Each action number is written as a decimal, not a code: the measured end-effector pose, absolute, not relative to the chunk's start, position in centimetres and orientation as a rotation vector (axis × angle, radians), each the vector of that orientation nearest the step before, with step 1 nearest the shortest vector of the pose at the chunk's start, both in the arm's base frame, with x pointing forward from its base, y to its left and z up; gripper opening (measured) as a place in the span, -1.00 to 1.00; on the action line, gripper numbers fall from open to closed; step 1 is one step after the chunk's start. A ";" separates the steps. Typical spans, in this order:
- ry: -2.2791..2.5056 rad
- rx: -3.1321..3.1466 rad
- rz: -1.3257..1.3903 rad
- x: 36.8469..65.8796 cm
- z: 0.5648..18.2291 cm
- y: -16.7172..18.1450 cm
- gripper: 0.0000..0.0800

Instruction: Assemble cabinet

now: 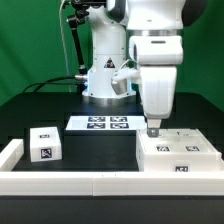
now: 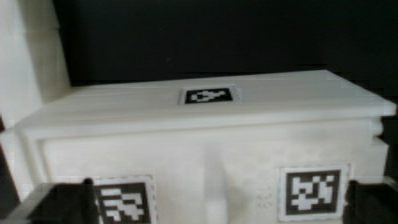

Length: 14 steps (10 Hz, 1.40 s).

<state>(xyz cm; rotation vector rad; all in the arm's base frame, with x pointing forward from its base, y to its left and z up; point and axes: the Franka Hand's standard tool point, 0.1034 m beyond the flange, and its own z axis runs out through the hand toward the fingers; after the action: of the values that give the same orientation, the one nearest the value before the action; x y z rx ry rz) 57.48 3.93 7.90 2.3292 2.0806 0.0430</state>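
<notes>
Down at the lower right of the exterior view, my two-finger gripper hangs just over the back edge of the large white plastic box. It is the biggest cabinet piece, and it lies on the black table close to the long white border rail.

Seen from the wrist, that box fills the picture, with one square tag on its upper face and two on the face towards me. My dark fingers show far apart at either side, so my jaws are spread and clasp nothing. Whether a fingertip touches the box I cannot tell.

At the lower left of the exterior view sits the small white plastic cube with its tag, well apart from the box. The thin flat marker board lies further back, between the two.

I judge the step in hand to be letting go of the box and drawing back from it. The next move calls for a straight lift clear of the box, with my fingers open. A sideways drag could tilt or skid the piece.
</notes>
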 end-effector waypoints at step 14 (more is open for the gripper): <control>1.338 2.798 0.172 50.7 8.5 7.7 0.99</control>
<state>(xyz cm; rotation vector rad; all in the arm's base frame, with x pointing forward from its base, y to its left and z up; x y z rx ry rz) 50.69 7.73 8.55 2.7980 1.3377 0.1722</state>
